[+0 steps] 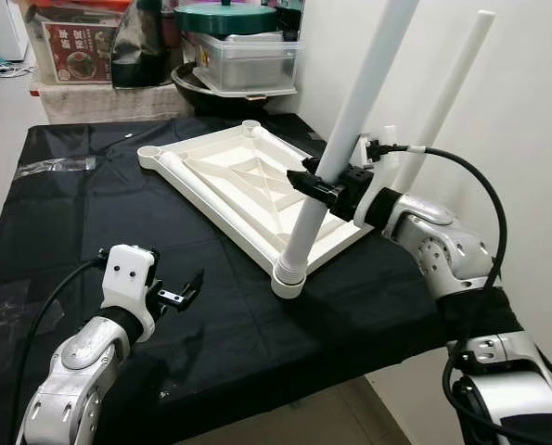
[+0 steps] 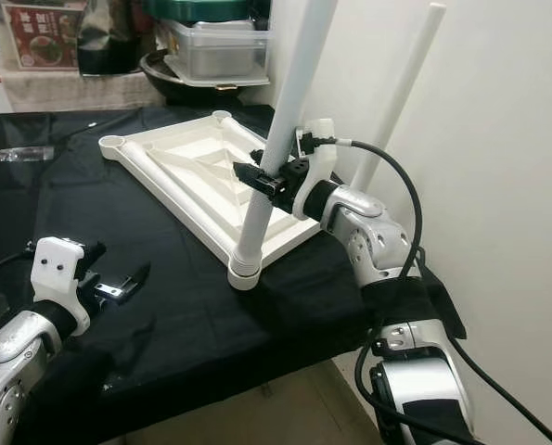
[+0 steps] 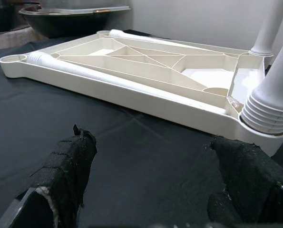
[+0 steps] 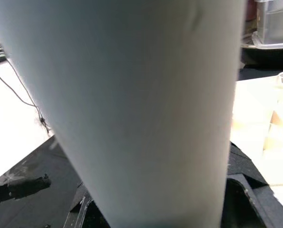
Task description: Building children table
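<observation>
Two white legs stand in the upturned tabletop on the black-draped bench, the right gripper fingers clamped round the near leg, the left gripper fingers spread wide over cloth, storage tubs behind.

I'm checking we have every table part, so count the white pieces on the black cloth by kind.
Upside-down tabletop: 1
Legs standing in corner sockets: 2
Legs lying on the tabletop: 2
Total: 5
</observation>
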Tool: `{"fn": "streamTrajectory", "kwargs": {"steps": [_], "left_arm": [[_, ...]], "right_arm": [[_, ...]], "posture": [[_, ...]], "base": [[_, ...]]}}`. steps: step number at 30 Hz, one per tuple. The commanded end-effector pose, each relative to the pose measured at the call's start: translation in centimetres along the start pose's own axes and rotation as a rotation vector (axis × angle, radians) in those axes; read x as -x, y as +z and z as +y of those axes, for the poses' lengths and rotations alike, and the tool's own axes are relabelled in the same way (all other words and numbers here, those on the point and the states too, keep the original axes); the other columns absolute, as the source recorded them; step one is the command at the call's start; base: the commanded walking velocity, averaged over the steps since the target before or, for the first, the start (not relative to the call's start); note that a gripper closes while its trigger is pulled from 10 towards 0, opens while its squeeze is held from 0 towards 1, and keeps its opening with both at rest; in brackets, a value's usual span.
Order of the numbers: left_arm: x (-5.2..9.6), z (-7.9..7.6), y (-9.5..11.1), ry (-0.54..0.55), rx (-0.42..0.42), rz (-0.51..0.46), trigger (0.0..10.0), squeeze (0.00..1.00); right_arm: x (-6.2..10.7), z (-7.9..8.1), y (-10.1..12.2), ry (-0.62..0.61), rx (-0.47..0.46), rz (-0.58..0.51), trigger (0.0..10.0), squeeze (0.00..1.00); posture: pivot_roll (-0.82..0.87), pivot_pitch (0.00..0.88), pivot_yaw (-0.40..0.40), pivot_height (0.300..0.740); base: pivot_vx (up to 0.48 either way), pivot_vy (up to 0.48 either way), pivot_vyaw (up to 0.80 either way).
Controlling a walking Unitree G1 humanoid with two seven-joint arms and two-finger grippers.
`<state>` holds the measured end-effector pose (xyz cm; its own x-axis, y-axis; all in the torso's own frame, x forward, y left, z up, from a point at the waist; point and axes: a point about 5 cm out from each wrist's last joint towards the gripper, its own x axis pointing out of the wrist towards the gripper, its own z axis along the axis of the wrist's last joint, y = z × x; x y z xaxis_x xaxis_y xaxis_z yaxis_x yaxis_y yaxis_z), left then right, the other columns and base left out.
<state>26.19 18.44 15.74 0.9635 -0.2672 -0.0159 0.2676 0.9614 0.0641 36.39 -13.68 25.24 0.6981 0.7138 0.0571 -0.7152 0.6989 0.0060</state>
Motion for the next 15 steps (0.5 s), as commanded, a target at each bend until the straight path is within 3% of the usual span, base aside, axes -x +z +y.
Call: {"fn": "streamTrajectory", "kwargs": {"steps": [1, 8, 15], "left_arm": [[0.0, 0.0, -0.4, -0.003, 0.016, 0.010, 10.0, 0.00], [-0.1, 0.1, -0.4, -0.002, 0.018, 0.008, 10.0, 0.00], [0.0, 0.1, -0.4, 0.007, 0.016, 0.004, 10.0, 0.00]], "right_arm": [[0.6, -0.1, -0.3, -0.015, 0.023, 0.023, 10.0, 0.00], [0.3, 1.2, -1.8, 0.022, 0.048, 0.052, 10.0, 0.00], [0.2, 1.7, -3.5, -0.054, 0.064, 0.041, 10.0, 0.00]], "posture": [[0.05, 0.000, -0.114, 0.740], [0.05, 0.000, -0.123, 0.740], [0.06, 0.000, -0.123, 0.740]], "base": [[0.000, 0.000, 0.00], [0.000, 0.000, 0.00], [0.000, 0.000, 0.00]]}}
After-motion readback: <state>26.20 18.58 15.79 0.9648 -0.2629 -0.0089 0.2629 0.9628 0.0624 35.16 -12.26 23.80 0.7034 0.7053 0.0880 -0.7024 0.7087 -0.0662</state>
